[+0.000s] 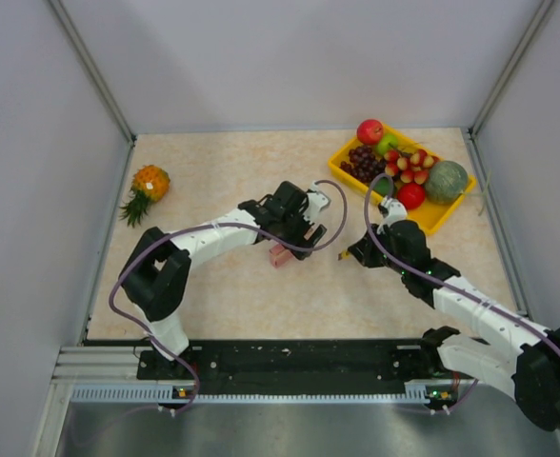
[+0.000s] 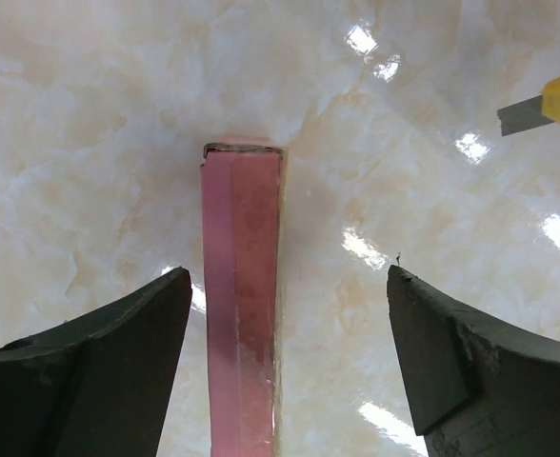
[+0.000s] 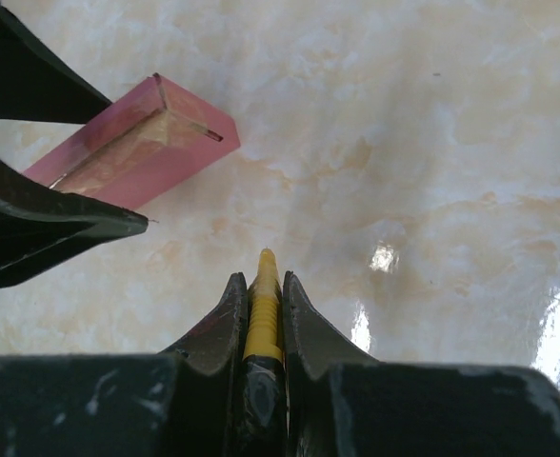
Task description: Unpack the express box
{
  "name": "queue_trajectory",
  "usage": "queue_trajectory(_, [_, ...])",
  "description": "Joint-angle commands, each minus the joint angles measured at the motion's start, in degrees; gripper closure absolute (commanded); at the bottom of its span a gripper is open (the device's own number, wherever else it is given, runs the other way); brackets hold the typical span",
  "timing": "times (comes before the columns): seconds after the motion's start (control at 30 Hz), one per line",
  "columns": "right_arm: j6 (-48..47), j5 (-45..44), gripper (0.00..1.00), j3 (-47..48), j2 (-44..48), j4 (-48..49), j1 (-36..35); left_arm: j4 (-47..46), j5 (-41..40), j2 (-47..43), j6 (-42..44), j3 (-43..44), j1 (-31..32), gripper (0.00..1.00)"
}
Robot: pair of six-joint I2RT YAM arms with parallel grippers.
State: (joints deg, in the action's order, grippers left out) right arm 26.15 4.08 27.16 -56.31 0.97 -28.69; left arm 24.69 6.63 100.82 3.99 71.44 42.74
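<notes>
Your left end effector [image 2: 288, 286] is released, one finger on either side of the plain pink express box [image 2: 240, 314] and neither touching it. The box rests on the bench [image 1: 223, 181]. To the right of the box, your right end effector [image 3: 261, 281] is clenched on the yellow utility knife [image 3: 264, 309].

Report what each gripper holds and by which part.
The right gripper clamps the utility knife by its yellow body. The left gripper holds nothing; the express box sits untouched between its open jaws.
</notes>
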Motion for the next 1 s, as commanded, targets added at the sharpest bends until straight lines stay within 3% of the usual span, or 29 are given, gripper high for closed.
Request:
queue_trajectory(0.0, [2.8,-3.8,1.0,4.7,-0.5,-4.1,0.7,-1.7,1.4,-3.7,-3.3,1.7,-0.2,0.11])
queue_trajectory(0.03, [3.4,-3.9,1.0,5.3,-1.3,-5.8,0.8,-2.3,1.3,-5.1,-3.5,1.2,-0.2,0.01])
queue_trajectory(0.27, [7.4,0.1,1.0,9.0,-4.8,-8.4,0.8,-12.4,-6.9,-19.2,-7.1,-8.4,-0.2,0.01])
queue_trajectory(0.33, [9.1,1.9,1.0,10.1,-6.1,-8.9,1.0,-14.7,-14.3,-24.5,-9.2,-11.6,-0.2,0.01])
queue_trajectory(0.4, [9.9,5.8,1.0,11.0,-8.5,-9.1,1.4,-17.0,-20.1,-28.9,-11.0,-13.4,-0.9,0.01])
queue_trajectory(0.5, [10.5,12.5,1.0,12.0,-12.7,-9.1,1.6,-18.4,-20.6,-32.9,-15.1,-16.2,-4.3,0.01])
queue_trajectory(0.6, [10.1,20.5,1.0,13.7,-18.4,-11.1,1.8,-17.1,-13.9,-34.5,-22.6,-17.7,-11.0,0.01])
queue_trajectory(0.7, [10.3,24.9,0.98,15.0,-24.0,-13.2,1.9,-16.6,-1.9,-33.1,-24.0,-19.6,-17.8,0.01])
queue_trajectory(0.73, [10.4,25.4,0.97,15.3,-24.9,-14.4,2.0,-15.4,2.5,-32.7,-23.2,-19.6,-18.7,0.01])
queue_trajectory(0.87, [10.4,24.6,0.9,16.8,-28.1,-17.3,2.0,-13.9,6.6,-30.9,-21.2,-19.8,-18.8,0.01])
queue_trajectory(0.97, [10.7,21.8,0.74,18.8,-30.6,-20.5,2.1,-11.4,10.0,-28.1,-21.0,-18.4,-18.8,0.01])
